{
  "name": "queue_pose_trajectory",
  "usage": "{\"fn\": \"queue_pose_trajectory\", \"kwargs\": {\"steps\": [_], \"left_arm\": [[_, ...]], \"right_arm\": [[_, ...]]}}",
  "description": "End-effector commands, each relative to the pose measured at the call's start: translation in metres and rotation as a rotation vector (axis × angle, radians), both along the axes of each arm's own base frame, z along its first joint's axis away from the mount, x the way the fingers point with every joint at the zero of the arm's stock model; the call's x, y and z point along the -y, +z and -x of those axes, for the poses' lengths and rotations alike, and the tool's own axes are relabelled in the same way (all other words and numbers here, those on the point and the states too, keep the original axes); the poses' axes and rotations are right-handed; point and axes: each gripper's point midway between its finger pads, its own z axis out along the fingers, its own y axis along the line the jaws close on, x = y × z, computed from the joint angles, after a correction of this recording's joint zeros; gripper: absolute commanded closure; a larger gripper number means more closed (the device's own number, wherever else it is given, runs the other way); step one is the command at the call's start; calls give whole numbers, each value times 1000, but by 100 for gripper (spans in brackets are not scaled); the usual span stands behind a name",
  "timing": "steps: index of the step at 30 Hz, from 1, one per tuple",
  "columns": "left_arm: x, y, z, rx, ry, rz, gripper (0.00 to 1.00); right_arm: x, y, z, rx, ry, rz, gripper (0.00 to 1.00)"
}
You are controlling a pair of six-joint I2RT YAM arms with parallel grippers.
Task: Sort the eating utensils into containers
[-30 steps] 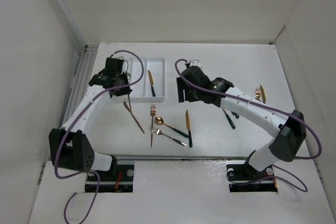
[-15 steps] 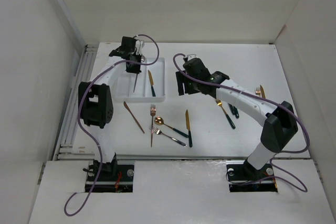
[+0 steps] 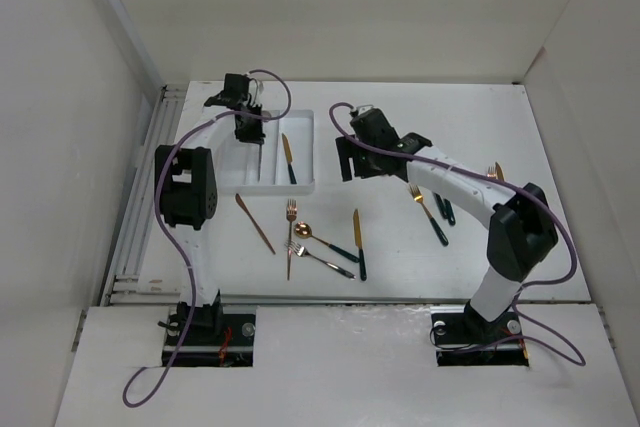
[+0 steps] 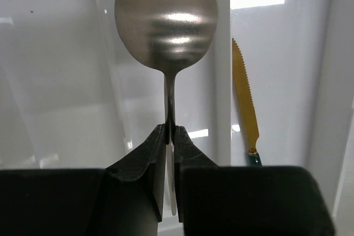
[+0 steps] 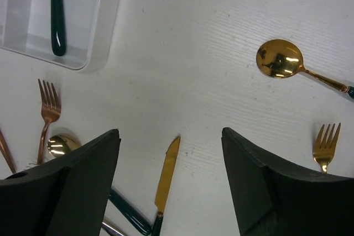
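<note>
My left gripper (image 3: 252, 135) is shut on the thin neck of a silver spoon (image 4: 166, 20) and holds it over the white three-compartment tray (image 3: 303, 132). In the left wrist view the fingertips (image 4: 160, 136) pinch the neck just below the bowl. A gold knife with a green handle (image 3: 288, 159) lies in the tray's right compartment and also shows in the left wrist view (image 4: 245, 100). My right gripper (image 3: 345, 162) is open and empty above the table, right of the tray. In the right wrist view (image 5: 168, 132) it hovers over the tip of a gold knife (image 5: 167, 181).
Loose utensils lie in front of the tray: a copper knife (image 3: 255, 223), a copper fork (image 3: 291, 212), a gold spoon (image 3: 303, 230), a silver fork (image 3: 320, 259) and a gold knife (image 3: 357, 242). To the right lie a gold fork (image 3: 422, 203), dark handles (image 3: 445, 210) and a gold spoon (image 3: 496, 174).
My left gripper has swung with the spoon from the tray's left side to over its far end. My right gripper has drifted slightly away, uncovering a gold fork.
</note>
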Motion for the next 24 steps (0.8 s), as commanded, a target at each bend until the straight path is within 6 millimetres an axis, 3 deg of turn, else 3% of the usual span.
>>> {"fn": "queue_pose_trajectory", "kwargs": {"steps": [1, 5, 8, 9, 12, 13, 14, 16, 18, 19, 21, 22, 24], "left_arm": [[17, 20, -8, 47, 1, 88, 97], [17, 12, -5, 26, 11, 92, 78], [17, 16, -8, 36, 11, 93, 73], [18, 23, -8, 50, 10, 95, 72], [11, 33, -11, 85, 24, 91, 68], [5, 41, -13, 100, 47, 89, 68], [3, 40, -13, 102, 54, 80, 68], [-2, 58, -11, 135, 63, 57, 68], [-7, 67, -8, 151, 67, 34, 68], [-12, 84, -7, 191, 72, 12, 68], [-19, 95, -3, 211, 85, -20, 68], [-26, 110, -2, 246, 110, -43, 68], [-33, 120, 5, 251, 125, -75, 68]], "right_arm": [[-8, 15, -14, 51, 38, -25, 19], [-6, 1, -4, 17, 128, 25, 8], [13, -19, 9, -61, 100, 81, 8], [18, -35, 20, -112, 100, 97, 10], [26, -39, 39, -143, 46, 49, 13], [32, -52, 53, -188, 33, 47, 13], [32, -45, 56, -180, -6, 5, 15], [30, -52, 77, -203, -14, 3, 19], [27, -45, 90, -190, -33, -32, 23], [25, -48, 99, -194, -25, -29, 25], [26, -54, 115, -210, -28, -38, 32], [27, -56, 121, -209, -20, -28, 33], [26, -64, 134, -223, 2, -19, 35]]}}
